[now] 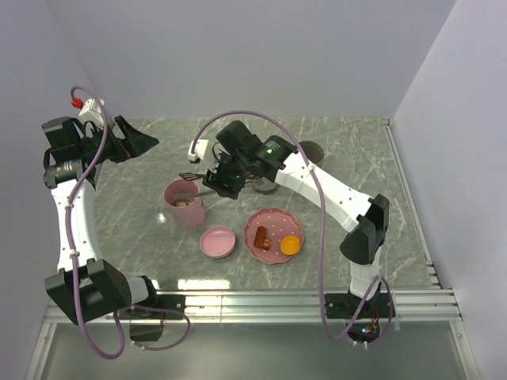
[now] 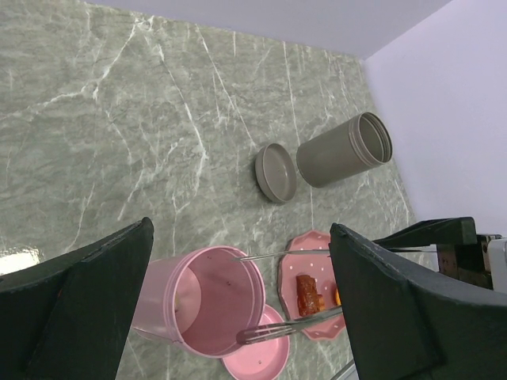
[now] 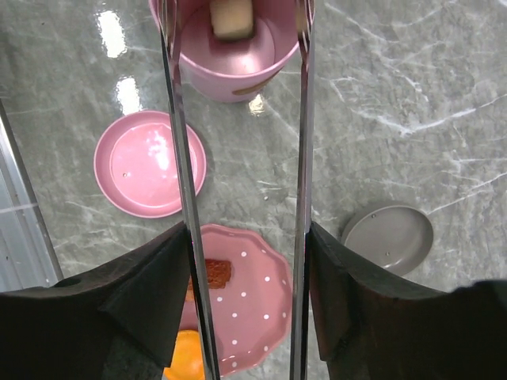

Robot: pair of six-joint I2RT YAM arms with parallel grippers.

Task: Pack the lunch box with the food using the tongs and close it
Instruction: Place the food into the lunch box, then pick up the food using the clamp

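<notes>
My right gripper [image 1: 226, 180] [image 3: 247, 237] holds the tongs [image 3: 302, 158], whose two arms stand spread between its fingers. The slotted tips [image 2: 269, 333] hover over the pink lunch box [image 1: 187, 207] [image 2: 198, 305] with nothing between them. A pale cube [image 3: 231, 19] lies inside the box. On the pink scalloped plate [image 1: 273, 222] rest a reddish-brown sausage bit [image 3: 219, 273] [image 1: 261, 236] and an orange round slice [image 1: 291, 245] [image 3: 187, 356]. The pink lid [image 1: 218, 241] [image 3: 150, 164] lies upturned between box and plate. My left gripper [image 1: 136, 142] [image 2: 242, 229] hangs open and empty at the far left.
A grey cylindrical container [image 2: 344, 149] stands upright at the back, and its grey lid [image 2: 276, 172] [image 3: 388, 237] sits beside it. In the top view my right arm covers most of that container. The table's metal front rail [image 1: 317, 301] runs along the near edge.
</notes>
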